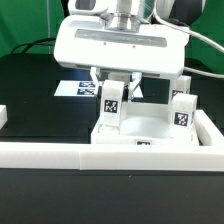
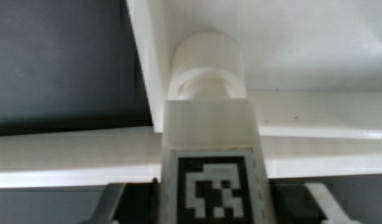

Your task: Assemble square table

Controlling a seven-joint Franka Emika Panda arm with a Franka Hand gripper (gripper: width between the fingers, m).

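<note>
On the slab (image 1: pixel 140 125), tagged white legs (image 1: pixel 110 105) stand.

1. The tool (image 1: pixel 110 88) has a broad white housing with rounded corners and a smooth, glossy face.
2. A grey metal cylindrical flange joins it to the wrist above.
3. Two slim fingers (image 1: pixel 97 77) project below, pale with dark edges.
4. A white cable trails beside the wrist.
</note>
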